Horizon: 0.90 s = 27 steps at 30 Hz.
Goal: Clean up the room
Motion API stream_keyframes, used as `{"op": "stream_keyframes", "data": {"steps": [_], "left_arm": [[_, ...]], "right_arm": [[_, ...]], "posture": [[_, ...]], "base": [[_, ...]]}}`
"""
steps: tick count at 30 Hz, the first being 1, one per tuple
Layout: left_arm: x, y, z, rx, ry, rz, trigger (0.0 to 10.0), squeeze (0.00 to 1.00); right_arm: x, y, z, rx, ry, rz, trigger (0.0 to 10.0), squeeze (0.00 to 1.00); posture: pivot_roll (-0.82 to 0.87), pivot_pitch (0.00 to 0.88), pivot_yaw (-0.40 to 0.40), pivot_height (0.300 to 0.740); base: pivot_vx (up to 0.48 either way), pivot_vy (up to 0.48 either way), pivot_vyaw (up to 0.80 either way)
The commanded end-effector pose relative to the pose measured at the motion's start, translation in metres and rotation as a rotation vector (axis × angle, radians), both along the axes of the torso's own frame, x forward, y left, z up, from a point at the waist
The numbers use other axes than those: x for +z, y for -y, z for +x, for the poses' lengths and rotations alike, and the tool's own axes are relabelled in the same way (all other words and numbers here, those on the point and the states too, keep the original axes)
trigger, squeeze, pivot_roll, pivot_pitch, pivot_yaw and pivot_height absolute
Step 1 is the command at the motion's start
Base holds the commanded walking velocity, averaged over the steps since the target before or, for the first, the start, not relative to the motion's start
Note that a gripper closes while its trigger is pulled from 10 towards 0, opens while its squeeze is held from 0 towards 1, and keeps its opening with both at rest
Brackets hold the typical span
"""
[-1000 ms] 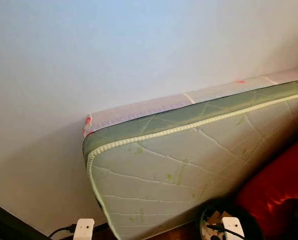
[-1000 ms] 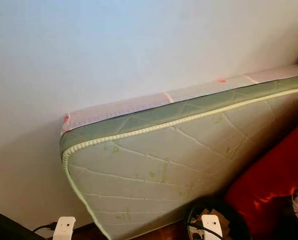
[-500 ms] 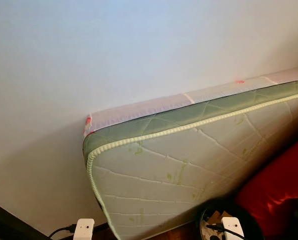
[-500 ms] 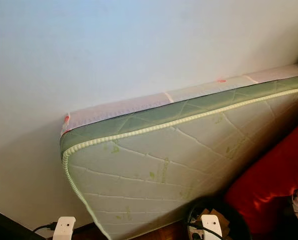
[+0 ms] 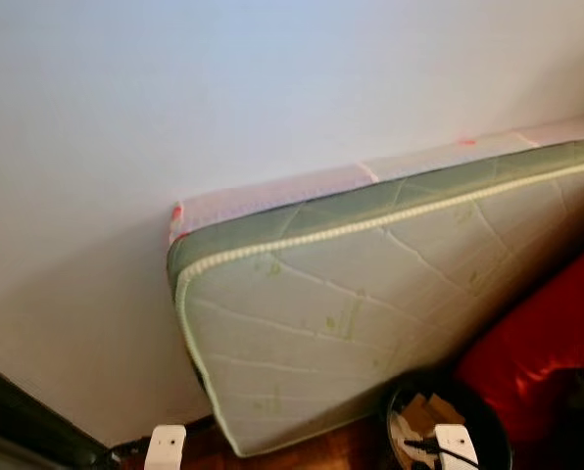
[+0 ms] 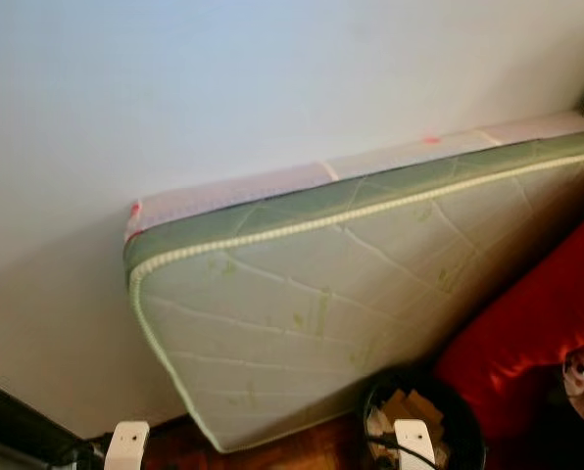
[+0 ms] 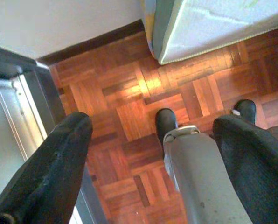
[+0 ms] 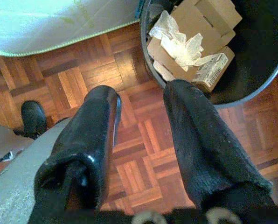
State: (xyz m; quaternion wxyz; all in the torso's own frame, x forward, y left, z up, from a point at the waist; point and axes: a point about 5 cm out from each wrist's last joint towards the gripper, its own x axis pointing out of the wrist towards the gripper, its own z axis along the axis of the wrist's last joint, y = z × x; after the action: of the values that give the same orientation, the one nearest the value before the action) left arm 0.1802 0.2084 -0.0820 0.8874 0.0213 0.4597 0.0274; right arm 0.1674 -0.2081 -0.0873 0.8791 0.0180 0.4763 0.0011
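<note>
— Where do the head cameras face?
— Forward and down at a quilted green-edged mattress (image 5: 370,294) leaning on the white wall (image 5: 223,88).
— The wrists?
— Both look steeply down, close above reddish parquet floor (image 7: 129,107), sharing the mattress's lower edge.

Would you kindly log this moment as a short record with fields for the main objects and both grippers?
mattress: quilted, green-edged mattress stands on its side, leaning against the white wall
bin: black bin on the wooden floor beside the mattress, holding cardboard and crumpled paper
red item: red fabric next to the bin; what it is cannot be told
left gripper: left gripper open, empty, above bare floor
right gripper: right gripper open, empty, above the floor by the bin's rim
</note>
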Motion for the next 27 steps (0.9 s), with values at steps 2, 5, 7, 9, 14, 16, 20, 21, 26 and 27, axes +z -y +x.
{"op": "stream_keyframes", "data": {"steps": [2,5,7,9,14,16,20,21,26,27], "left_arm": [[-0.0022,0.0009,-0.0040,-0.020,-0.020,0.011,10.0,0.00],[-0.0023,0.0008,-0.0043,-0.023,-0.022,0.015,10.0,0.00],[-0.0023,0.0007,-0.0043,-0.023,-0.022,0.017,10.0,0.00],[-0.0024,0.0007,-0.0044,-0.022,-0.022,0.017,10.0,0.00],[-0.0026,0.0010,-0.0047,-0.019,-0.022,0.015,10.0,0.00],[-0.0026,0.0011,-0.0047,-0.019,-0.021,0.015,10.0,0.00],[-0.0026,0.0012,-0.0047,-0.014,-0.020,0.013,10.0,0.00],[-0.0026,0.0012,-0.0047,-0.012,-0.019,0.011,10.0,0.00],[-0.0027,0.0014,-0.0049,-0.008,-0.017,0.010,10.0,0.00],[-0.0027,0.0014,-0.0049,-0.008,-0.017,0.010,10.0,0.00]], "right_arm": [[-0.0001,0.0008,-0.0008,0.012,-0.002,-0.004,10.0,0.00],[-0.0002,0.0008,-0.0010,0.004,-0.001,-0.001,10.0,0.00],[-0.0002,0.0008,-0.0009,0.004,-0.001,-0.001,10.0,0.00],[-0.0002,0.0008,-0.0009,0.006,-0.002,-0.001,10.0,0.00],[0.0000,0.0007,-0.0007,0.009,0.004,0.001,10.0,0.00],[0.0001,0.0008,-0.0007,0.009,0.004,0.001,10.0,0.00],[0.0001,0.0010,-0.0007,0.005,0.004,0.002,10.0,0.00],[0.0000,0.0011,-0.0008,0.004,0.003,0.002,10.0,0.00],[0.0000,0.0013,-0.0010,-0.008,0.005,0.007,10.0,0.00],[-0.0001,0.0013,-0.0011,-0.009,0.004,0.007,10.0,0.00]], "posture": [[-0.05,0.000,-0.022,0.740],[-0.05,0.000,-0.022,0.740],[-0.05,0.000,-0.022,0.740],[-0.05,0.000,-0.022,0.740],[-0.06,0.000,-0.023,0.740],[-0.06,0.000,-0.023,0.740],[-0.06,0.000,-0.024,0.740],[-0.06,0.000,-0.024,0.740],[-0.06,0.000,-0.026,0.740],[-0.06,0.000,-0.026,0.740]], "base": [[-0.311,0.000,0.00],[-0.182,0.000,0.00],[0.000,0.000,0.00],[0.000,0.000,0.00],[0.000,0.000,0.00],[0.000,0.000,0.00],[0.000,0.000,0.00],[0.000,0.000,0.00],[0.000,0.000,0.00],[0.000,0.000,0.00]]}}
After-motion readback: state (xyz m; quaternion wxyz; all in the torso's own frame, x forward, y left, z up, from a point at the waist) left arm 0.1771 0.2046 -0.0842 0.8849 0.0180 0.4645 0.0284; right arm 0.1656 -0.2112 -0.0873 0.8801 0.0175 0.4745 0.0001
